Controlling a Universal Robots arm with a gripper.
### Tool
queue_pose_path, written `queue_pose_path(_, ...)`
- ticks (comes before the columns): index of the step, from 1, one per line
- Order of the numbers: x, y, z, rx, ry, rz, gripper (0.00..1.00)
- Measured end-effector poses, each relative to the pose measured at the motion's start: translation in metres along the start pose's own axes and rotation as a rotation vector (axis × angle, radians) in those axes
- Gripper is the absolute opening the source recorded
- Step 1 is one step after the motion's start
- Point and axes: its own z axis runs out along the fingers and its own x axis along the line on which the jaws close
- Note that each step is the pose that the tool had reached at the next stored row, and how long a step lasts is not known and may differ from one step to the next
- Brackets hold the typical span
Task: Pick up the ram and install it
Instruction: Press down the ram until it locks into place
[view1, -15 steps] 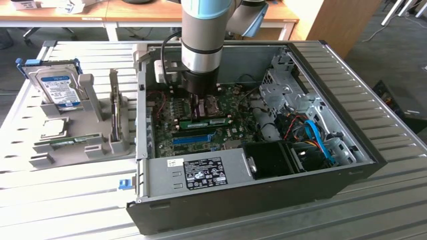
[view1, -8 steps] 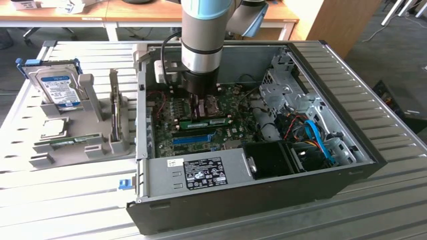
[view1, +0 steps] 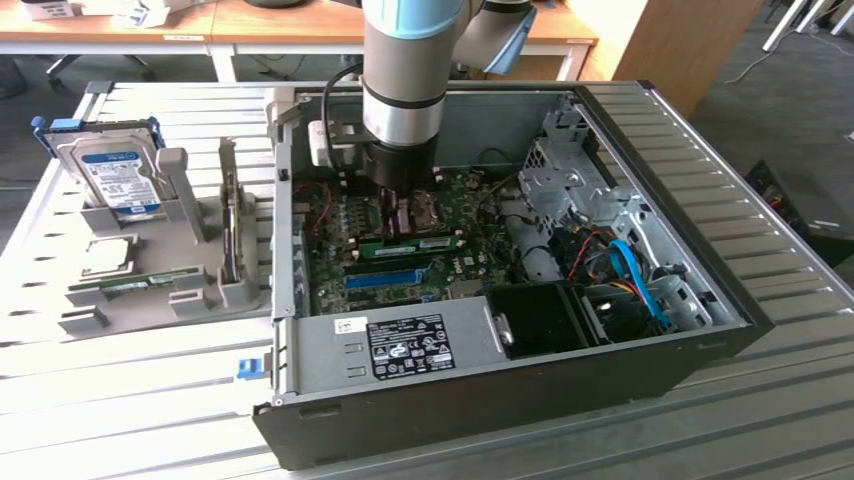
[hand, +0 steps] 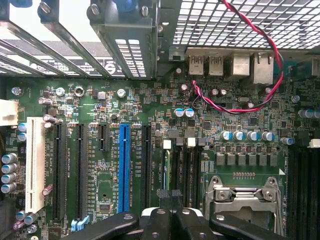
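The open computer case (view1: 694, 250) holds the motherboard (view1: 461, 255). On it, the ram (view1: 400, 243) lies flat, running left-right. The gripper (view1: 396, 215), just above it, is closed, holding nothing.

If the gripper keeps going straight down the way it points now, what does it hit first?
Most likely the ram, seated across the motherboard directly under the shut gripper; how far apart they are is unclear.

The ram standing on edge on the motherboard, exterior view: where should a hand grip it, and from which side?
Grip the ram by its upper long edge near the middle, coming straight down from above and pinching its two flat faces. It is a long, thin board standing on edge, with the motherboard beneath and the case walls around, so only its top is free.
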Motion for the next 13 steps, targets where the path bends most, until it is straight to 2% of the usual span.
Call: queue_pose_path(13, 0.0000, 0.0000, 0.0004, 0.0001, -0.0001, 0.000, 0.11)
